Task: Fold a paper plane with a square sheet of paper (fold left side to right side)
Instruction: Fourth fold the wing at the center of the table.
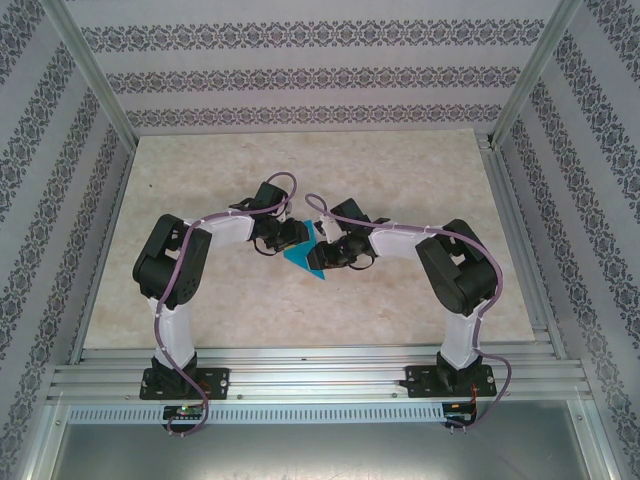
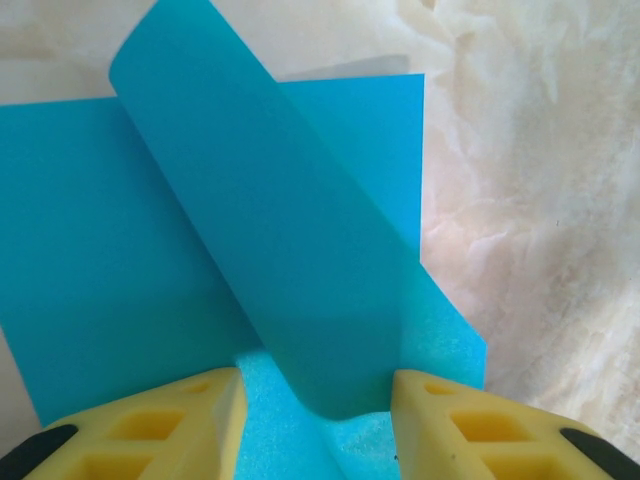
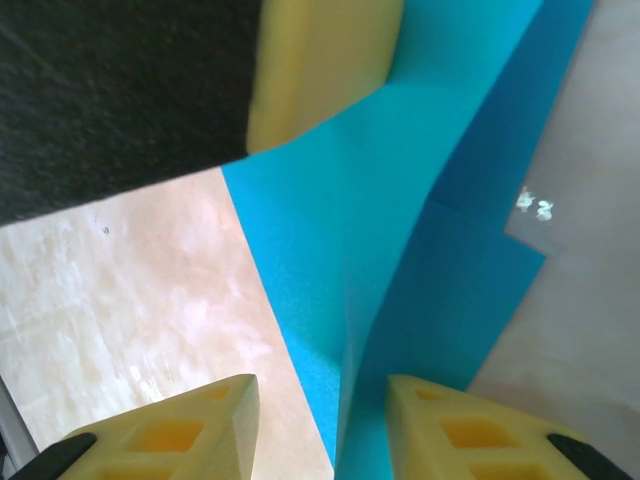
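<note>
Yellow fingers (image 2: 150,425) of the left gripper (image 2: 318,425) are held spread around a curled flap of the square sheet of paper (image 2: 100,250), which is laid mid-table (image 1: 300,170). The right gripper (image 3: 320,425) is held spread at its 3 o'clock.

Left arm (image 1: 172,265): white links, black joint housings, purple cable (image 1: 158,330) run along its length, black base plate (image 1: 185,381).
Right arm (image 1: 455,265): same build, same cable.
Left gripper (image 2: 318,390), right gripper (image 3: 322,385): yellow fingers (image 2: 150,430), rectangular moulded recesses, black trim at rear.
</note>
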Robot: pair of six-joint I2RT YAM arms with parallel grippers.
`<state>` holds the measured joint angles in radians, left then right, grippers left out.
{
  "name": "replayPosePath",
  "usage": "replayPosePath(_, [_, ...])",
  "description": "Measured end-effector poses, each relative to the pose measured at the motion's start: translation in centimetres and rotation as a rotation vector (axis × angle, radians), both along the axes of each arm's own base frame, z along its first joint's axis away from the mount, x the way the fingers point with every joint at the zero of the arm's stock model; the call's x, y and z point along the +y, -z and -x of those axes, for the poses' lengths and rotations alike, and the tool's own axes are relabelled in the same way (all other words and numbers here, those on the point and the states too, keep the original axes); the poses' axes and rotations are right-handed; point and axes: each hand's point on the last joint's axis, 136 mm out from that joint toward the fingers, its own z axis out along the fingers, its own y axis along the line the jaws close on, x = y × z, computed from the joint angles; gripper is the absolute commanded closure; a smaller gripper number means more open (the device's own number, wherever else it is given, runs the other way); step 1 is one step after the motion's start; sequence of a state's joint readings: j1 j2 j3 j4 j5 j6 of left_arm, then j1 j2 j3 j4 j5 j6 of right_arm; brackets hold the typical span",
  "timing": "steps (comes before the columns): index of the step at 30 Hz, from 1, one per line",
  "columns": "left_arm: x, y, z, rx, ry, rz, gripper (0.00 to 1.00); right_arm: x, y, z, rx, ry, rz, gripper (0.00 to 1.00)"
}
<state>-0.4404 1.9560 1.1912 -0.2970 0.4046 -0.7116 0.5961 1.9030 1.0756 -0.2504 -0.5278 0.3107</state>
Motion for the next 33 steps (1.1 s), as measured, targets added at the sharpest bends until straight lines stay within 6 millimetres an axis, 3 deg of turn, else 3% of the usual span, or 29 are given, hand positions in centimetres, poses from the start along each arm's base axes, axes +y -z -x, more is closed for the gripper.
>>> replayPosePath(16, [0.02, 0.01, -0.01, -0.001, -0.001, -0.001, 0.55, 0.06, 0.51, 0.53, -0.018, -0.038, 0.062, 0.86])
replayPosePath(33, [0.15, 0.07, -0.10, -0.004, -0.006, -0.009, 0.55, -0.14, 0.28, 0.27, 0.025, -0.039, -0.022, 0.94])
